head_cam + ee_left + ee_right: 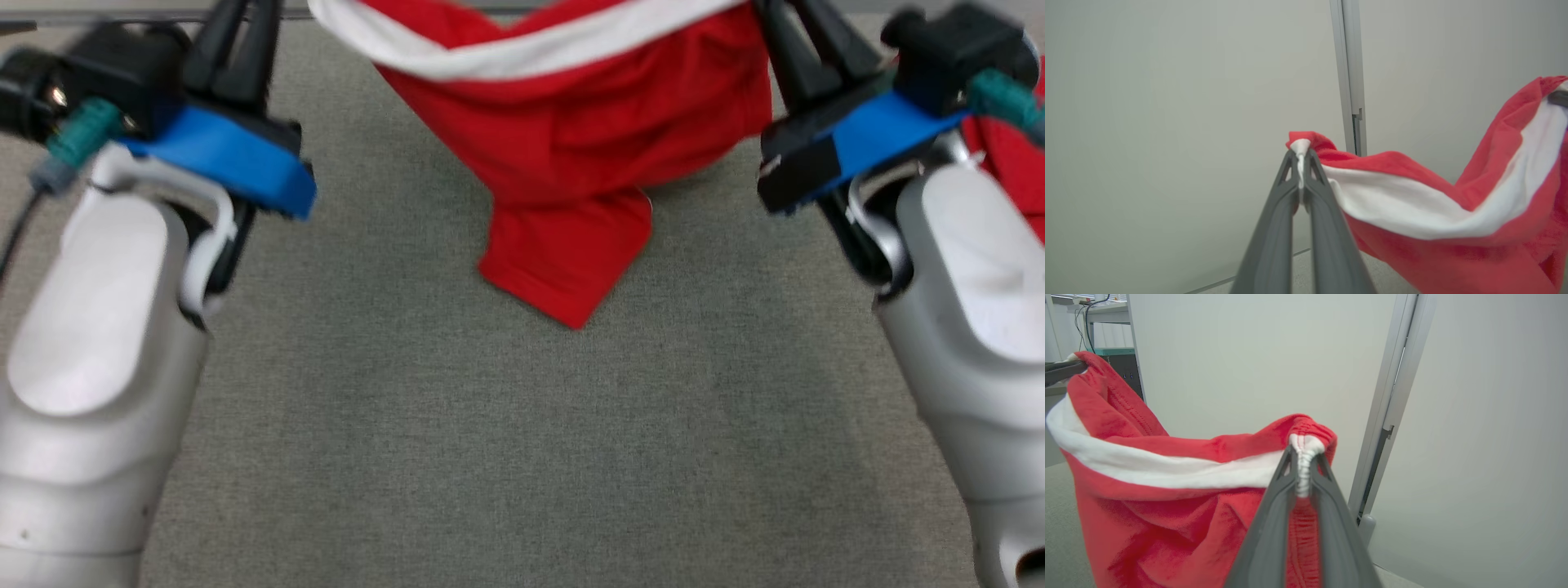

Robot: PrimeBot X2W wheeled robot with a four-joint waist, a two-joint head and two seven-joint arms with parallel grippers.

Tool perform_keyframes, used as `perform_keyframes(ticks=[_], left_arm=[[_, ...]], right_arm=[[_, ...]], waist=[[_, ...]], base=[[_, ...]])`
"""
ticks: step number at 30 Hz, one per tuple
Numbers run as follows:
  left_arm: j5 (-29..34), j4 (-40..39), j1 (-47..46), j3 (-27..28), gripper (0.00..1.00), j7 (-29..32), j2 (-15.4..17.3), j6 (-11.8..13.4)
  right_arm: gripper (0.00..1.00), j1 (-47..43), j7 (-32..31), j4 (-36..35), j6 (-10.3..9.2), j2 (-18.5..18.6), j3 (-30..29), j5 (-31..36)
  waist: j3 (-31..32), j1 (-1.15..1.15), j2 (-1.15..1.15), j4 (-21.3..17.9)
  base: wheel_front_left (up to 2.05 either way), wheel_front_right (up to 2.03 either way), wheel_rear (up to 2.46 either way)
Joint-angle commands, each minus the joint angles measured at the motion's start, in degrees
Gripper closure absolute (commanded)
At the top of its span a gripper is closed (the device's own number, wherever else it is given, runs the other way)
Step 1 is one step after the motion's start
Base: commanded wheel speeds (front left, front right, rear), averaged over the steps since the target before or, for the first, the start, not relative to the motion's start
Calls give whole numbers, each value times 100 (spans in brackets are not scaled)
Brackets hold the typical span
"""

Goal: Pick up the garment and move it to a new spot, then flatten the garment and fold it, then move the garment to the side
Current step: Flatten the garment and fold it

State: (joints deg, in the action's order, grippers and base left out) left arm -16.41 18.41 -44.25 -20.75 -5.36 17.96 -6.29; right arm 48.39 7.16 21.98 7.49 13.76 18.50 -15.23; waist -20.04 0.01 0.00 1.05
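One red garment [588, 139] with white stripe [506, 57] hangs stretched between two hands over grey counter [522, 457]. Left hand [1301, 157]: fingers pressed together, clamped on one end of stripe. Right hand [1305, 461]: fingers together, clamped on bunched waistband at other end. Stripe sags in curve between them. One red leg [571, 261] droops lowest; corner on or just above counter, cannot tell which. More red cloth [1008, 163] behind right forearm; same garment or not, unclear. Pale wall [1167, 122] with one metal strip [1349, 73] behind.
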Motion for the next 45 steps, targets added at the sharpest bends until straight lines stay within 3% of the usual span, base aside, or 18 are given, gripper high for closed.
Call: perform_keyframes(ticks=[1, 3, 12, 18, 21, 28, 33, 45], left_arm=[[-130, 100, -379, 83, 100, 70, -14, -36], [-106, 253, -984, 152, 100, 110, 101, -55], [-255, 1129, -3042, 171, 100, 5, 45, -107], [-402, 1627, -3671, 118, 100, -174, -8, -127], [-471, 1877, -3534, 21, 100, -317, -57, -128], [-736, 2303, -2643, 1, 100, -832, -252, -115], [-849, 2211, -1510, 96, 100, -978, -447, -51], [-658, 520, 1960, 677, 100, -986, -974, 309]], right_arm=[[100, 441, -19, 146, 0, -31, 9, -11], [100, 1059, 14, 414, 0, -136, -14, -64], [100, 3409, 349, 1970, 0, -454, -94, -163], [100, 4080, 597, 2774, 0, -650, -80, -199], [100, 4064, 679, 3028, 0, -669, 44, -230], [100, 3263, 805, 3080, -1, -626, 341, -399], [100, 2072, 806, 2358, 0, -463, 362, -512], [100, -1410, 808, 693, 0, -45, 473, -756]], waist=[[-256, -1, 0, 118], [-447, -1, 0, 58], [-695, -1, 0, -66], [-756, -1, 0, -82], [-871, -1, 0, -36], [-996, -1, 0, 60], [-842, -1, 0, 129], [36, -1, 0, 145]], base=[[0, 0, 0], [0, 0, 0], [0, 0, 0], [0, 0, 0], [0, 0, 0], [0, 0, 0], [0, 0, 0], [0, 0, 0]])
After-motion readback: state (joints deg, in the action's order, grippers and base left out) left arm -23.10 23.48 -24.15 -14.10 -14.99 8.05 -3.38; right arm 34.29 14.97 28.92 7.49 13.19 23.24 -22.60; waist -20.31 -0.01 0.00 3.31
